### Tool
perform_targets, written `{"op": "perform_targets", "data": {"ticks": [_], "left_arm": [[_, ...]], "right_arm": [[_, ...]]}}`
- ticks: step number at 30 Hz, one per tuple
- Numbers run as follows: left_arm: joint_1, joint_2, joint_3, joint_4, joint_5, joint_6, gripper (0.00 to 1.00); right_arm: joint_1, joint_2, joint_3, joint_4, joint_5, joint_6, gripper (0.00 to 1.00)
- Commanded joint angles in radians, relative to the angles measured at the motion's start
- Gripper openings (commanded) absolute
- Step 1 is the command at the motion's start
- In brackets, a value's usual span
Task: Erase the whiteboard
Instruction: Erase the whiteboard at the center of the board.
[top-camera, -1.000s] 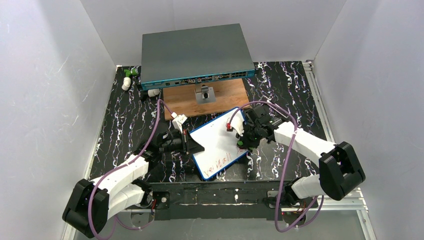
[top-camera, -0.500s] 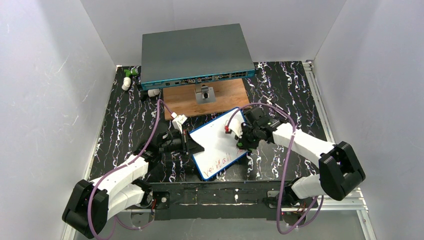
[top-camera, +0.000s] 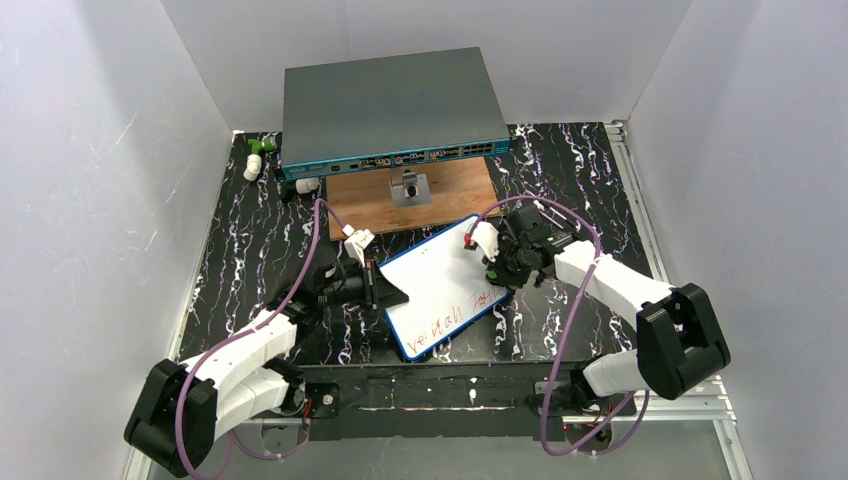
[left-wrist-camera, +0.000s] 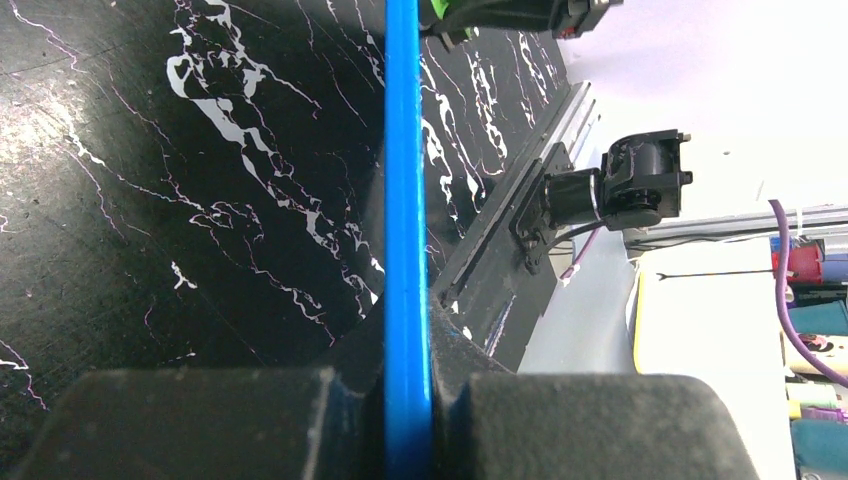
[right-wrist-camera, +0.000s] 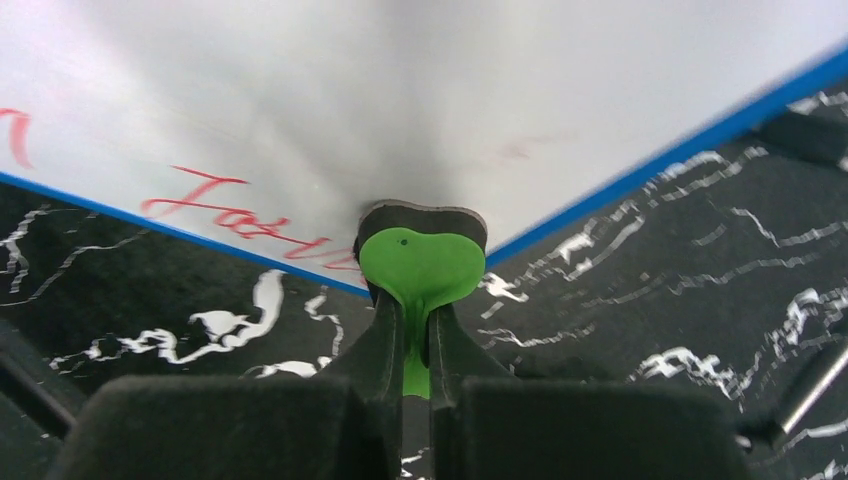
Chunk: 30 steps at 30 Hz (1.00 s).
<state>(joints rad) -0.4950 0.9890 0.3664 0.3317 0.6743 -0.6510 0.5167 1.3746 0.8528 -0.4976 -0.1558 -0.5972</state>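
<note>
The right hand (top-camera: 497, 262), pinching a green eraser (right-wrist-camera: 420, 262), has slid along the whiteboard (top-camera: 440, 285) toward the wooden board (top-camera: 412, 195) — baring red writing (top-camera: 455, 318) not yet wiped. The left hand (left-wrist-camera: 405, 340), clamped on the blue frame (left-wrist-camera: 405, 200), steadies the whiteboard just in front of that wooden board.

whiteboard (top-camera: 440, 285): smooth, glossy, plastic frame | eraser (right-wrist-camera: 420, 265): smooth plastic | tabletop (top-camera: 250, 250): glossy, marbled | wooden board (top-camera: 460, 195): grained
</note>
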Motion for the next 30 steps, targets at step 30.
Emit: {"op": "perform_targets", "data": {"ticks": [30], "left_arm": [[-0.006,-0.033,0.023,0.012,0.046,0.033,0.0]], "right_arm": [[-0.111,-0.119,-0.013,0.015,-0.13,0.009,0.01]]}}
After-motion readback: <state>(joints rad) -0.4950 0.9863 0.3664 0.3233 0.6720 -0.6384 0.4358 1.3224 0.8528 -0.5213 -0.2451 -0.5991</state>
